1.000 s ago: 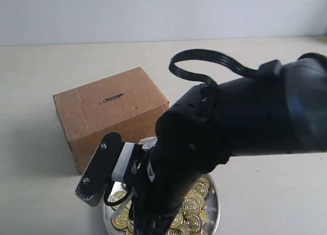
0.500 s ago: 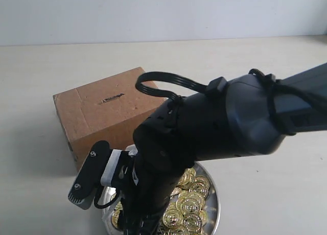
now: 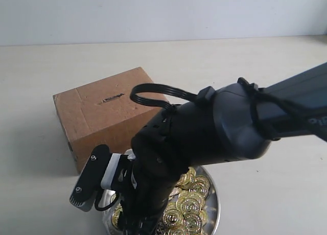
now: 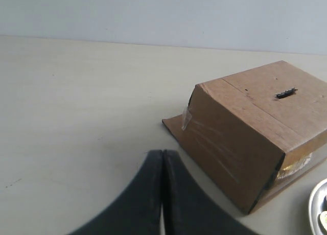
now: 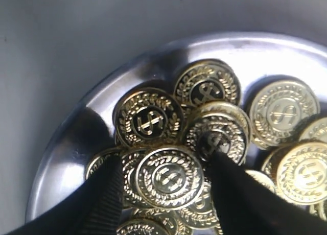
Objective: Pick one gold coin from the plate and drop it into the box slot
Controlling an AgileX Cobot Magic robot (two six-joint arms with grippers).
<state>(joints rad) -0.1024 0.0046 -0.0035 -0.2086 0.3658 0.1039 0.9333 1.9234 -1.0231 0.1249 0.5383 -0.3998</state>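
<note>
The brown cardboard box (image 3: 110, 112) stands left of centre, its dark slot (image 3: 112, 98) in the top face. Just in front of it lies the silver plate (image 3: 217, 209) heaped with gold coins (image 3: 190, 204). My right arm (image 3: 204, 138) reaches down over the plate's left part and hides it. In the right wrist view my right gripper (image 5: 166, 161) is open, its black fingers (image 5: 102, 199) straddling one flat gold coin (image 5: 168, 177) on top of the pile, near the plate rim (image 5: 102, 99). My left gripper (image 4: 162, 153) is shut and empty, hovering over the table beside the box (image 4: 255, 138).
A pale table (image 3: 51, 66) runs back to a white wall (image 3: 153, 10). The box's slot (image 4: 285, 93) and a sliver of the plate (image 4: 318, 204) show in the left wrist view. A black cable loop (image 3: 153, 92) rises from the right arm over the box.
My right arm has swung left and lower over the plate, uncovering more of the coins on the right. The box and plate have not moved.
</note>
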